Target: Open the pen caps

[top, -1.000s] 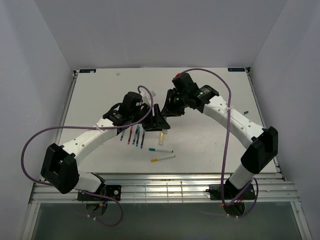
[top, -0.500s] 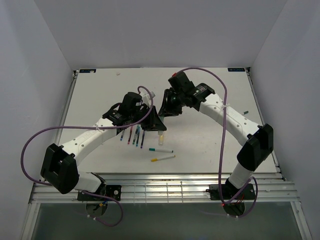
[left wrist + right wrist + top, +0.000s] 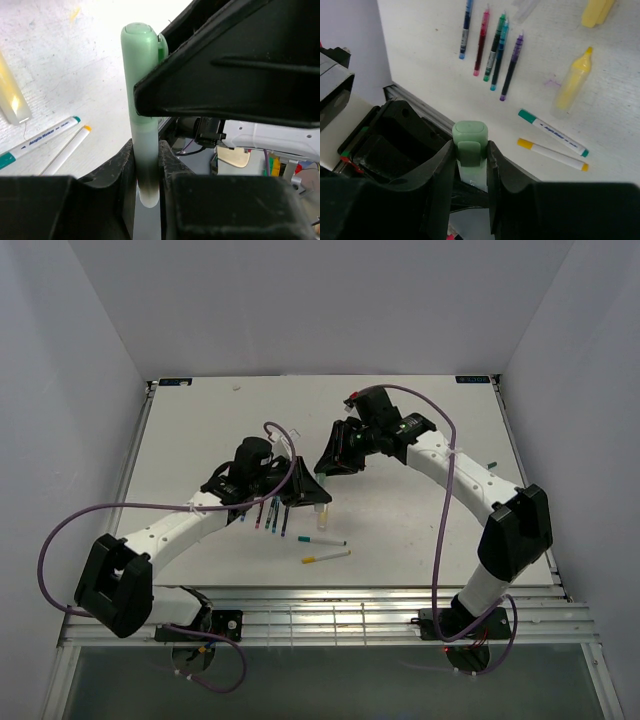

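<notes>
A pale-green highlighter (image 3: pixel 141 85) is held off the table between both grippers. My left gripper (image 3: pixel 147 167) is shut on its barrel just below the cap. My right gripper (image 3: pixel 470 150) is shut on its green cap (image 3: pixel 470 134), clip side facing the camera. The cap still sits on the barrel. In the top view the left gripper (image 3: pixel 306 490) and right gripper (image 3: pixel 334 458) meet above mid-table, and the highlighter between them is partly hidden. Several slim dark pens (image 3: pixel 492 50) with coloured ends lie in a row on the table.
A white pen with teal cap (image 3: pixel 552 132) and a white pen with yellow cap (image 3: pixel 551 154) lie near the front. An uncapped yellow highlighter (image 3: pixel 572 85) lies beside them, its yellow cap (image 3: pixel 597 11) farther off. The table's metal front edge (image 3: pixel 320 605) lies below.
My left gripper has shut on the green highlighter's barrel. The left wrist shifted slightly left, and the right gripper moved left and down toward it.
</notes>
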`<control>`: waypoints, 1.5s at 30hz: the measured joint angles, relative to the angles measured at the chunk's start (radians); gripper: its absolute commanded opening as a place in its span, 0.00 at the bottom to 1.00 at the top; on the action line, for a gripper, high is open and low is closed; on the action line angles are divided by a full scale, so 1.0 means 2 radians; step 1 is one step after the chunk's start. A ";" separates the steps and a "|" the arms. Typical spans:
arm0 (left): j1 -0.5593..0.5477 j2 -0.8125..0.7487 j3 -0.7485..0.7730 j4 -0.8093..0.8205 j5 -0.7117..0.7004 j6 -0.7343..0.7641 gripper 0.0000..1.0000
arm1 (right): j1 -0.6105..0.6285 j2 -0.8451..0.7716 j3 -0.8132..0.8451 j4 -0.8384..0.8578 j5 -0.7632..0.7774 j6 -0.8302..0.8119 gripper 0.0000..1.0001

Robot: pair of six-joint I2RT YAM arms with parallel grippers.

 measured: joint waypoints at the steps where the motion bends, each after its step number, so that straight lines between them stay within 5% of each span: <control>1: 0.002 -0.004 -0.005 0.012 0.000 -0.006 0.00 | -0.005 -0.002 -0.007 0.015 -0.014 0.004 0.08; 19: 0.025 -0.026 -0.105 0.284 0.045 -0.153 0.00 | -0.065 -0.041 -0.166 0.357 -0.229 0.116 0.08; 27: 0.029 -0.019 -0.105 0.374 0.096 -0.212 0.00 | -0.070 -0.039 -0.154 0.419 -0.301 0.121 0.34; 35: 0.010 -0.001 -0.104 0.434 0.163 -0.247 0.00 | -0.047 -0.015 -0.141 0.476 -0.321 0.142 0.37; 40: 0.012 0.000 -0.105 0.449 0.177 -0.257 0.00 | -0.046 -0.011 -0.142 0.502 -0.324 0.162 0.24; 45: 0.024 -0.004 -0.115 0.460 0.177 -0.269 0.00 | -0.044 -0.011 -0.152 0.519 -0.323 0.167 0.54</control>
